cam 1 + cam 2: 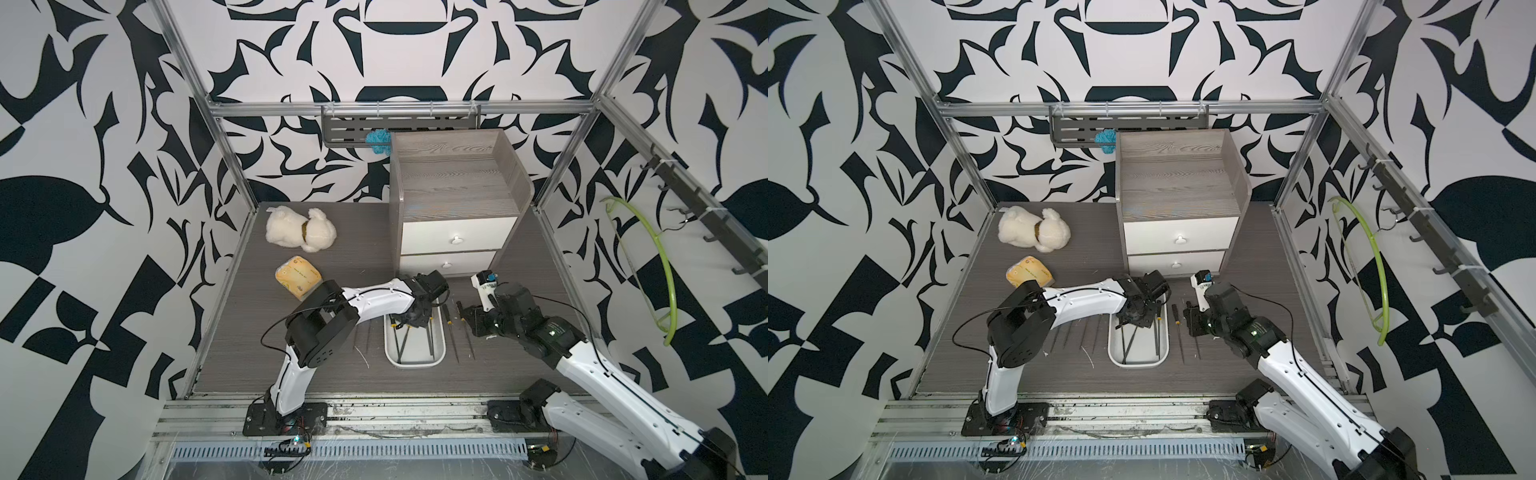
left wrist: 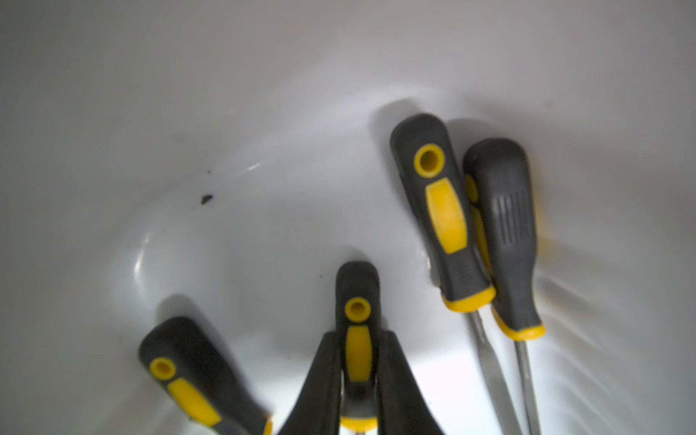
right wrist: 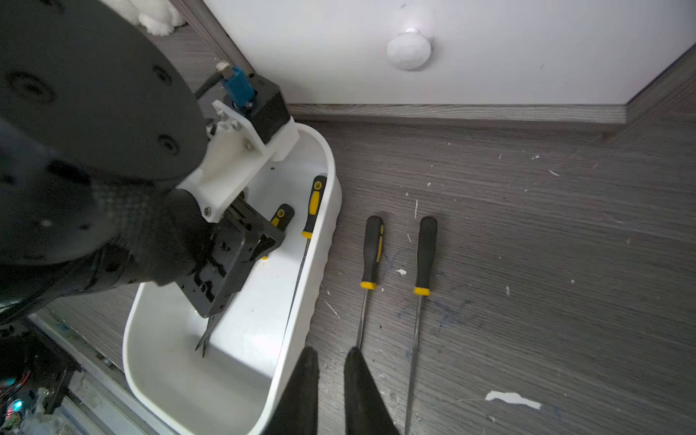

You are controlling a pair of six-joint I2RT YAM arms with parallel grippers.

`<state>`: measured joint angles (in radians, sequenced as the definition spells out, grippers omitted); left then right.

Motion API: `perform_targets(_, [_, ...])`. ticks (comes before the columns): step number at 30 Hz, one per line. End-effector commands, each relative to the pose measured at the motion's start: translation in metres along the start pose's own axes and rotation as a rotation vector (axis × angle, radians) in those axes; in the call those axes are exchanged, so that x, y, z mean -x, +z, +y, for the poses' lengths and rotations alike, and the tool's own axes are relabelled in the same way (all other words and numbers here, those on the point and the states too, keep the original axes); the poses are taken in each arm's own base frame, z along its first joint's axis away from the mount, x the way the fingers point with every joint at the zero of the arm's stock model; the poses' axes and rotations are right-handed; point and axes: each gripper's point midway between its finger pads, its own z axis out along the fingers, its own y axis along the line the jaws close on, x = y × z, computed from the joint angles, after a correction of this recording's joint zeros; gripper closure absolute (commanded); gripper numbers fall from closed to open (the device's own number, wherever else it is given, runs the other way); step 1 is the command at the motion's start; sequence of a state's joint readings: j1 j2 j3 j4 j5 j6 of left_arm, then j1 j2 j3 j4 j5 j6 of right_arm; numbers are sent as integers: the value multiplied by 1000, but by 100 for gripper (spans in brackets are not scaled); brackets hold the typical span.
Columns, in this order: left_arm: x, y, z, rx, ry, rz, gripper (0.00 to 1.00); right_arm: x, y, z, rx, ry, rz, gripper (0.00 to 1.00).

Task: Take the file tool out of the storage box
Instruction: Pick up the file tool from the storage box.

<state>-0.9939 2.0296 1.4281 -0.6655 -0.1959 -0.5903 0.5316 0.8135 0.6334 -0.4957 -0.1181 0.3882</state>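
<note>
Four files (image 2: 444, 211) lie in the storage box (image 3: 327, 241), one between left jaws.

White storage box (image 1: 414, 365) – shallow, round-cornered, open-topped – sits lengthwise on the grey wood-grain tabletop (image 1: 316, 374), just before the drawer cabinet (image 1: 453, 237). Four slim files with black-and-yellow handles lie inside; one file (image 2: 357, 286) has its handle clasped by the left gripper (image 2: 359, 339). Two further files (image 3: 371, 252) lie parallel on the tabletop just beside the box.

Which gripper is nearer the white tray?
Left. The left gripper reaches inside the storage box, jaws around a file handle; the right gripper sits outside it, beside its wall.
</note>
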Motion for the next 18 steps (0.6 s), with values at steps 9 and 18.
perform_targets(9, [41,-73,-7,-105,25,-252,100,11,-8,4,18,-18,-59,81])
perform_targets(18, [59,-188,12,-275,-21,-686,100,15,-15,31,169,-23,-83,76])
